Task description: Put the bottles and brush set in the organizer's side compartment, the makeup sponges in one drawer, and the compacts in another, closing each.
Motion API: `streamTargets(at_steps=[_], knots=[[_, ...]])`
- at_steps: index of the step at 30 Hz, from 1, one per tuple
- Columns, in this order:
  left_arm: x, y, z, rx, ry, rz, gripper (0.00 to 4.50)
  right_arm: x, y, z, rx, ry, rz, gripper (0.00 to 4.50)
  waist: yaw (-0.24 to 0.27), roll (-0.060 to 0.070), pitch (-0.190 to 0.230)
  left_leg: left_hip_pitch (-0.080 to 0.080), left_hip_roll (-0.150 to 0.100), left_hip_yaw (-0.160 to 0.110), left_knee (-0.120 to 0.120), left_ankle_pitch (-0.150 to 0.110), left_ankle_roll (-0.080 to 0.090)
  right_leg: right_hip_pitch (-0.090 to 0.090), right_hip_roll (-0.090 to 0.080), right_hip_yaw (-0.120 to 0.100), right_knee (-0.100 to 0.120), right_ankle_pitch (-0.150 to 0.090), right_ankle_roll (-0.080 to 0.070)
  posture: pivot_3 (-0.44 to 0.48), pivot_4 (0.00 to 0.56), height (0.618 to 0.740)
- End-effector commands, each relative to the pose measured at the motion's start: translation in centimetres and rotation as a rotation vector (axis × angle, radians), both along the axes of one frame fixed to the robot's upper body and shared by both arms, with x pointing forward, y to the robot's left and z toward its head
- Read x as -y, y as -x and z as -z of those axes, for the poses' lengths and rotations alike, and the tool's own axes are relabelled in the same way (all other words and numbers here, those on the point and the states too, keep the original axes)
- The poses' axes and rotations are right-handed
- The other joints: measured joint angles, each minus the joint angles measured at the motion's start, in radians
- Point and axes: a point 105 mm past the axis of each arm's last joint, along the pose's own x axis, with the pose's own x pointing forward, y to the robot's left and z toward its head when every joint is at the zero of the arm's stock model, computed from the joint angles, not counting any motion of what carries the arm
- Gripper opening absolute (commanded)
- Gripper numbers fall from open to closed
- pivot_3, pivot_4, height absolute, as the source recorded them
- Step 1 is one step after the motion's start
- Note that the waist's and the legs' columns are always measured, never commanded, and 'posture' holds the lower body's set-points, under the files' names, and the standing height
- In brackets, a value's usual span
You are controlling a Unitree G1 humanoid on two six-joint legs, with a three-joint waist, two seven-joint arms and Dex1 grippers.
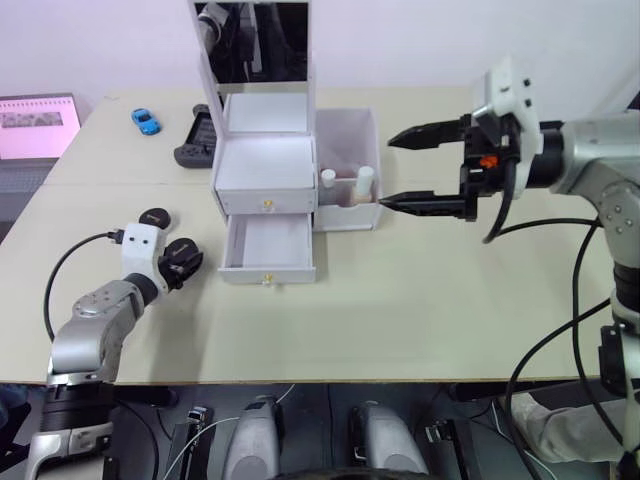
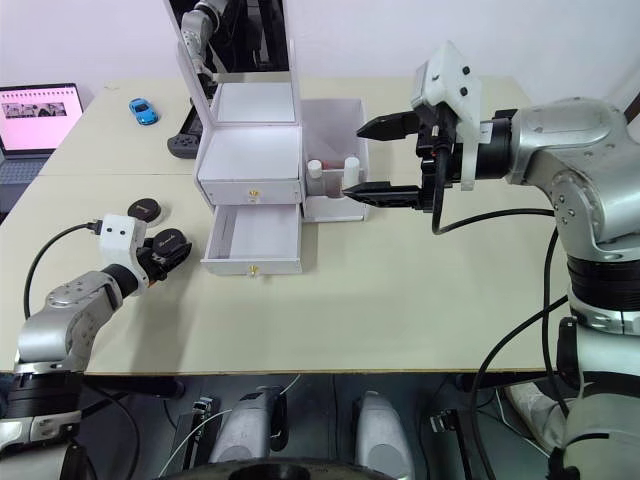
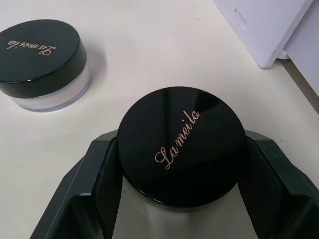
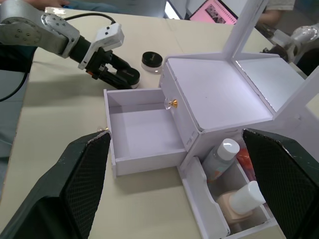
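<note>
My left gripper has its fingers round one La meila compact, right gripper wide open w/ nothing; I'd lift level, drop in open lower drawer.

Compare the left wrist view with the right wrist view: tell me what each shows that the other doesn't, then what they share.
Left wrist view alone: gold "La meila" script on the black lids, and the gripped compact sitting between the left gripper's fingers.

Right wrist view alone: the open, empty lower drawer, the closed upper drawer's gold knob, the bottles standing in the side compartment, the mirror and a laptop.

Both: the two compacts, including the free one, the left gripper, the organizer and the beige table.
</note>
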Motion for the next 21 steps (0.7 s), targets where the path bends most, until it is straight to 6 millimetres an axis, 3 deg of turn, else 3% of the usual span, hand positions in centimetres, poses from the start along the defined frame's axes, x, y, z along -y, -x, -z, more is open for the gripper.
streamTargets(at_steps=[1,5,11,17,21], knots=[[-0.3,0.1,-4.5,0.153,-0.013,0.018,2.66,0.1,0.4,-1.6,0.065,-0.006,-0.004,4.50,0.000,0.000,0.000,0.000,0.000,0.000,0.000,0.000,0.000,0.000,0.000,0.000,0.000,0.000,0.000,0.000,0.150,0.740],[1.4,0.7,-8.7,0.264,0.060,0.119,2.66,0.0,0.3,-1.7,0.065,-0.006,-0.007,4.50,0.000,0.000,0.000,0.000,0.000,0.000,0.000,0.000,0.000,0.000,0.000,0.000,0.000,0.000,0.000,0.000,0.150,0.740],[8.0,3.2,-10.6,0.223,0.067,0.484,2.66,-0.2,0.0,-1.7,0.068,-0.009,-0.010,4.50,0.001,0.000,0.000,0.000,0.000,0.000,0.000,0.000,0.000,0.001,0.000,0.000,0.000,0.000,0.000,0.000,0.150,0.740],[10.3,2.2,-11.0,0.212,0.062,0.536,2.66,-0.4,0.1,-1.7,0.072,-0.011,-0.003,4.50,0.000,0.000,0.000,0.000,0.000,-0.001,0.000,0.000,0.000,0.000,0.000,0.000,0.000,0.000,0.000,0.000,0.150,0.740],[11.0,1.3,-9.5,0.159,0.020,0.558,2.66,0.0,0.2,-1.7,0.075,-0.006,0.021,4.50,0.001,0.000,0.000,0.000,0.000,-0.001,0.000,0.000,0.000,0.001,0.000,0.000,0.000,0.000,0.000,0.000,0.150,0.740]])
